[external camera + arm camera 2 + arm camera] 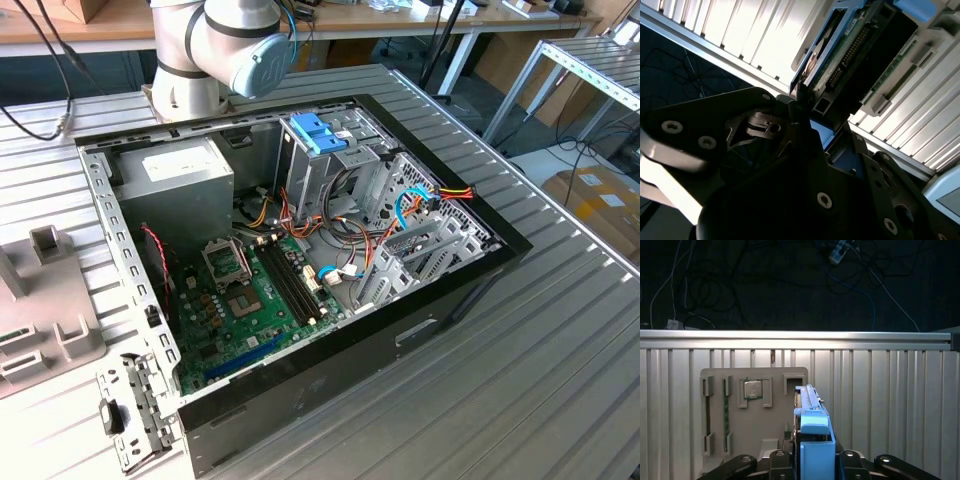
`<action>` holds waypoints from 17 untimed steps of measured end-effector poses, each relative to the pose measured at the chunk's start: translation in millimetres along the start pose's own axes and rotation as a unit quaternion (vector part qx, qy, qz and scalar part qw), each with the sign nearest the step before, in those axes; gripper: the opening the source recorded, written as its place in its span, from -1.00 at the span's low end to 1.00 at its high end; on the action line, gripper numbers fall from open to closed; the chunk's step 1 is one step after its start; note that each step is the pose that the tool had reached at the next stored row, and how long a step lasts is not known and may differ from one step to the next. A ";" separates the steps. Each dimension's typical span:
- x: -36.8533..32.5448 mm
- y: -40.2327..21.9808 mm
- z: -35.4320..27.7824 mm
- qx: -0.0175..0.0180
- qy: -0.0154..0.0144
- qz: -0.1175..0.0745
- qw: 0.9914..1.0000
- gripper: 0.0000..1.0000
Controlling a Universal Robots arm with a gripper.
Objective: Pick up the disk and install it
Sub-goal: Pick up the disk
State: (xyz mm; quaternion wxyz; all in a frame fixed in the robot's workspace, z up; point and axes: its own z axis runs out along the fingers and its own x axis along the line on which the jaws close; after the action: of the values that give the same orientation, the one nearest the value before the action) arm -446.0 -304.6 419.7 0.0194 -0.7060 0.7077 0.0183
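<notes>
exterior view: bright, even — soft shadows | both wrist views: glare on ribbed table [755, 35], dark foreground

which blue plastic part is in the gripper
The one on the disk, held in the gripper; the other tops the metal cage in the case.

A ribbed metal bench [560, 380] carries an open computer case [330, 375] lying on its side near the middle, with its black wall facing the exterior view and its circuit board exposed. At the exterior view's left, a grey moulded tray [40, 310] rests flat on the ribs, apart from the case. A small perforated metal bracket [130, 410] lies just beside the case's near corner. The arm's base [185, 95] stands on the bench behind the case. In the first wrist view the bench [890, 405] ends at a bright rail, with the tray [735, 430] near that edge.
</notes>
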 end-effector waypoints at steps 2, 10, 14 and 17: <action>-0.1 0.0 -2.0 0.000 0.000 0.000 1.000 -0.26; -0.5 0.0 -9.2 0.000 0.000 0.000 1.000 -0.26; -0.7 0.0 -12.4 0.000 0.000 0.000 1.000 -0.26; -0.8 0.0 -15.2 0.000 0.000 0.000 1.000 -0.26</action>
State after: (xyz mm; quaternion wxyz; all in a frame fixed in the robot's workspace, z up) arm -446.0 -304.6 434.9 0.0193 -0.7060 0.7077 0.0183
